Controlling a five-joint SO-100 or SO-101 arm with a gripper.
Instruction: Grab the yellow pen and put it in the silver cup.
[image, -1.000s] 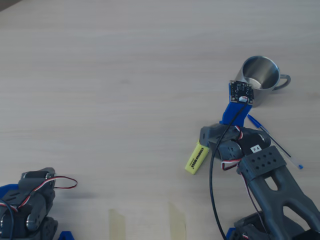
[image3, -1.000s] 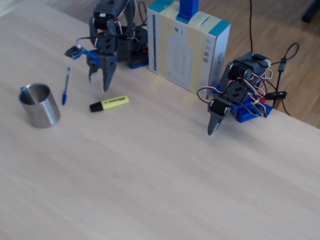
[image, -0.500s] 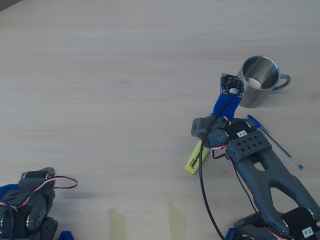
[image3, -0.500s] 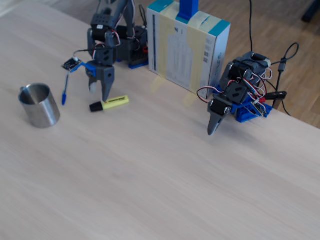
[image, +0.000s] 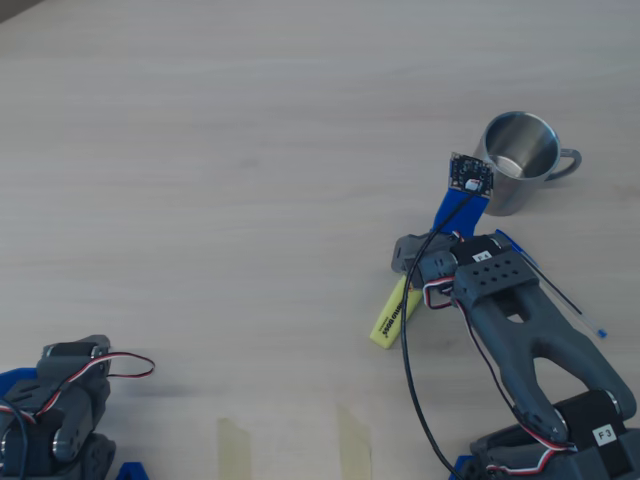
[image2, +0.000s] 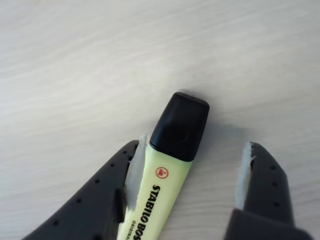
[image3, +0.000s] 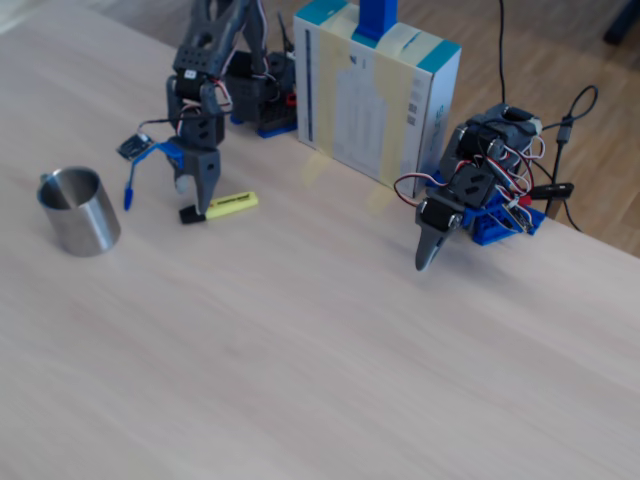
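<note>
My jaws (image2: 187, 172) stand wide, straddling the chunky fluorescent-yellow highlighter with the black cap (image2: 167, 167), which lies flat on the pale wooden desk (image: 200, 150). In the wrist view the left pad touches the yellow body just below the cap, while the right pad stands clear of it. I judge this the grasping step: nothing is lifted yet. Next I need to close squarely on the body, raise it, and carry it to the shiny stainless-steel mug with the loop handle (image: 520, 160), which stands upright nearby, past the thin blue ballpoint pen (image: 555, 290).
</note>
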